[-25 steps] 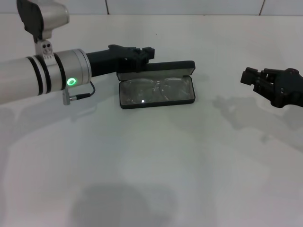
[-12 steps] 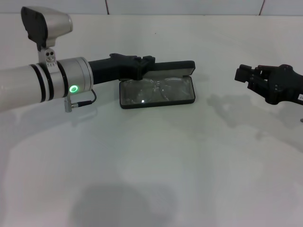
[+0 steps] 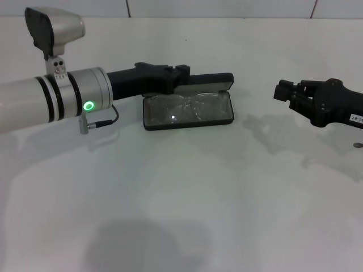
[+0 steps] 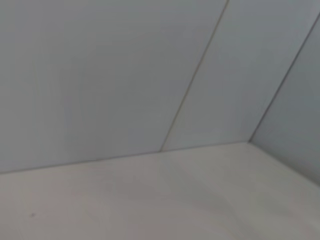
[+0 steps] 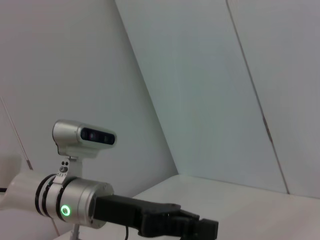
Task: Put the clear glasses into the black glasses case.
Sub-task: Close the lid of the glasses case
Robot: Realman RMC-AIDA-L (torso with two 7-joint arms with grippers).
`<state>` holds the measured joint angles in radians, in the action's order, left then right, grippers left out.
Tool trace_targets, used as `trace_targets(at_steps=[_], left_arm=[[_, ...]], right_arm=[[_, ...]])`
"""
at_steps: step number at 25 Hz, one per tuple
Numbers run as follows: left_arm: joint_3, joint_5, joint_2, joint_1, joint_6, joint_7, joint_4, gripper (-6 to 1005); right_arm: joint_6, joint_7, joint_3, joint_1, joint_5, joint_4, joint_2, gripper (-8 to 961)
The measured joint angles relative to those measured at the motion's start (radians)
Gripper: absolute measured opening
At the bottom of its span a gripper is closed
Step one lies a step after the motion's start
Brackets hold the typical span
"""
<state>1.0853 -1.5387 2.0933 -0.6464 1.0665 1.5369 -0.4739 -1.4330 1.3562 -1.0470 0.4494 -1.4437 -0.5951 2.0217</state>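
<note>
The black glasses case [image 3: 227, 83] lies open at the table's middle back, its lid standing along the far side. The clear glasses [image 3: 187, 107] rest inside on the grey lining. My left gripper [image 3: 180, 73] reaches in from the left and sits at the lid's left end, level with its top edge; it looks shut with nothing in it, and the right wrist view shows it [image 5: 207, 229] from the side. My right gripper [image 3: 282, 93] hovers above the table to the right of the case, apart from it. The left wrist view shows only wall and table.
The white table [image 3: 181, 215] is bounded at the back by a tiled wall [image 3: 227, 8]. A small dark object [image 3: 358, 145] lies at the right edge. The left arm's silver forearm [image 3: 51, 102] spans the left side.
My right gripper has moved left toward the case. The left gripper shifted slightly right along the lid. Case and glasses lie as before.
</note>
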Motion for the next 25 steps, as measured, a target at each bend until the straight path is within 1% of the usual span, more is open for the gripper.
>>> trace_targets(at_steps=[8, 16, 24, 25], left_arm=[[-0.003, 0.011, -0.002, -0.009, 0.002, -0.017, 0.0, 135], [0.007, 0.004, 0.0, -0.02, -0.077, -0.025, 0.013, 140], [0.052, 0.008, 0.0, -0.016, -0.101, -0.026, 0.026, 145], [0.074, 0.014, 0.001, -0.012, -0.101, -0.021, 0.026, 145]], right_arm=[[-0.001, 0.0, 0.0, 0.0, 0.0, 0.0, 0.0, 118], [0.001, 0.0, -0.003, 0.0, 0.0, 0.0, 0.0, 118], [0.004, -0.008, -0.003, 0.007, 0.0, 0.011, 0.0, 119], [0.005, -0.008, -0.004, 0.009, 0.0, 0.012, 0.0, 119]])
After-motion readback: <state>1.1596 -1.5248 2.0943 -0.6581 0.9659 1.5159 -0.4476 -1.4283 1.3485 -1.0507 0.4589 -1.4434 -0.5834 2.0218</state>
